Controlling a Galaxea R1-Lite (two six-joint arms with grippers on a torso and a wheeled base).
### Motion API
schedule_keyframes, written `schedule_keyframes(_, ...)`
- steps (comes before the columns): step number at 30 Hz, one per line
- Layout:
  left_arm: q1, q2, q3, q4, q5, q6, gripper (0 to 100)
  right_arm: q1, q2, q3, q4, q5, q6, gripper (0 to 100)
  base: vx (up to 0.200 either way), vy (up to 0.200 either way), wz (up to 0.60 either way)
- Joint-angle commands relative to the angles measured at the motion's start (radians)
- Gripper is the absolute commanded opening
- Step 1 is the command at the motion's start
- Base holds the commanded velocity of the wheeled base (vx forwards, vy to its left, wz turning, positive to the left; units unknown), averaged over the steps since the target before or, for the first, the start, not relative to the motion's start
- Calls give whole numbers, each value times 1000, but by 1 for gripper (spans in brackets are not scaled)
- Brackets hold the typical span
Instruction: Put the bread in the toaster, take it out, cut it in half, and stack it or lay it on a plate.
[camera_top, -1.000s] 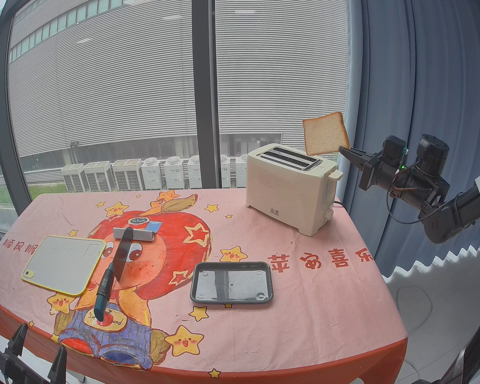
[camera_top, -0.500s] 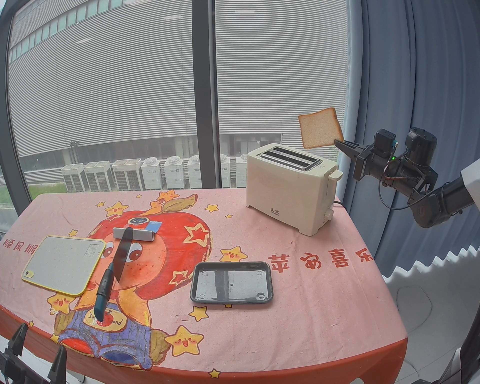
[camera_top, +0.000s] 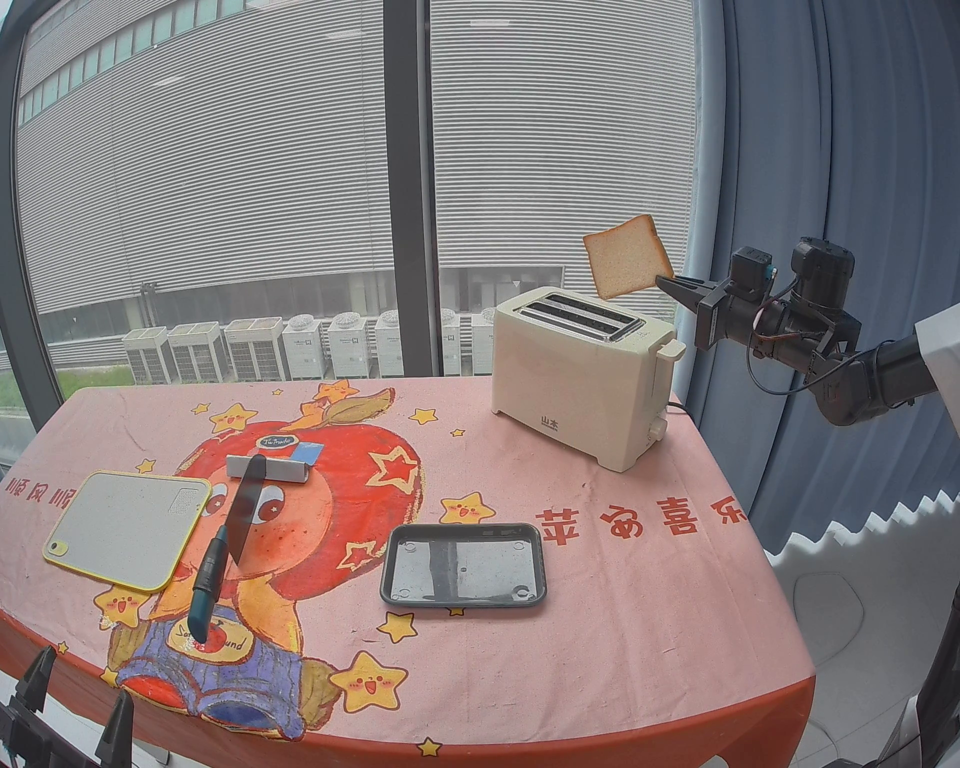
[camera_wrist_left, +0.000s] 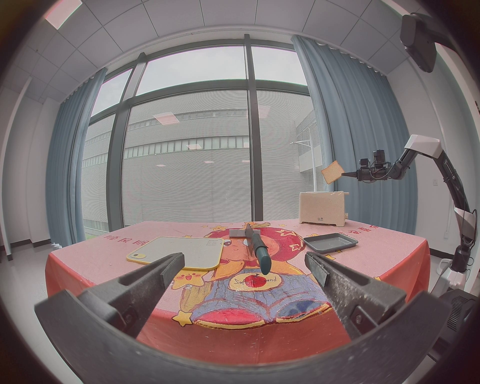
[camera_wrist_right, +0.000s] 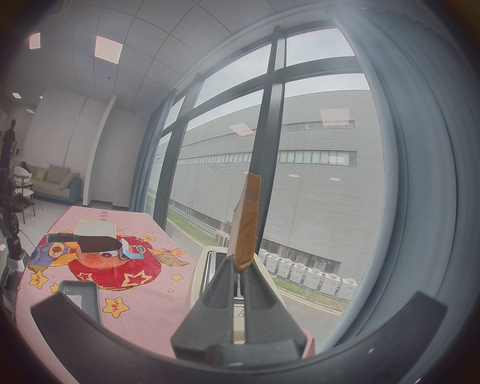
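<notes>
1. Gripping the bread (camera_top: 627, 256) by its lower corner, the right gripper (camera_top: 668, 286) has the slice up in the air. Its fingers (camera_wrist_right: 220, 295) are pressed tight together on the crust.
2. From those fingertips the slice rises tilted, one flat face turned towards the table. In the right wrist view it shows edge-on, standing straight up out of the clamp.
3. Down below and just ahead of the right fingertips sits the toaster (camera_top: 580, 375), with both slots facing up. The bread is clear of it and hangs above the slot end by the lever without touching.
4. Over to the left gripper (camera_wrist_left: 243, 260): its fingers (camera_wrist_left: 145, 285) are spread wide with nothing between them, parked low at the table's near edge.
5. Straight ahead of the left fingers lies the cutting board (camera_top: 125, 528), flat on the pink cloth (camera_top: 640, 620).
6. Ahead of them and a little to the right is the knife (camera_top: 225, 545). Its green handle points back towards the fingers and its blade end is at a small grey block (camera_top: 268, 467).
7. Further right again from the left fingers, and well short of the right ones, the dark plate (camera_top: 463, 565) lies flat, between the knife and the toaster.
</notes>
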Motion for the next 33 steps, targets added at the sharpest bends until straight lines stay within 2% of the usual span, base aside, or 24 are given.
schedule_keyframes(1, 0, -5, 15, 0, 0, 0, 100, 5, 21, -34, 19, 9, -16, 0, 0, 0, 0)
schedule_keyframes(7, 0, -5, 15, 0, 0, 0, 100, 5, 34, -85, 95, 12, -54, 0, 0, 0, 0)
schedule_keyframes(14, 0, -5, 15, 0, 0, 0, 100, 7, 61, -135, 135, 14, -63, 0, 0, 0, 0)
schedule_keyframes(18, 0, -5, 15, 0, 0, 0, 100, 14, 58, -114, 132, 17, -72, 0, 0, 0, 0)
schedule_keyframes(22, 0, -5, 15, 0, 0, 0, 100, 14, 54, -100, 129, 41, -86, 0, 0, 0, 0)
schedule_keyframes(33, 0, -5, 15, 0, 0, 0, 100, 13, 46, -66, 126, 41, -88, 0, 0, 0, 0)
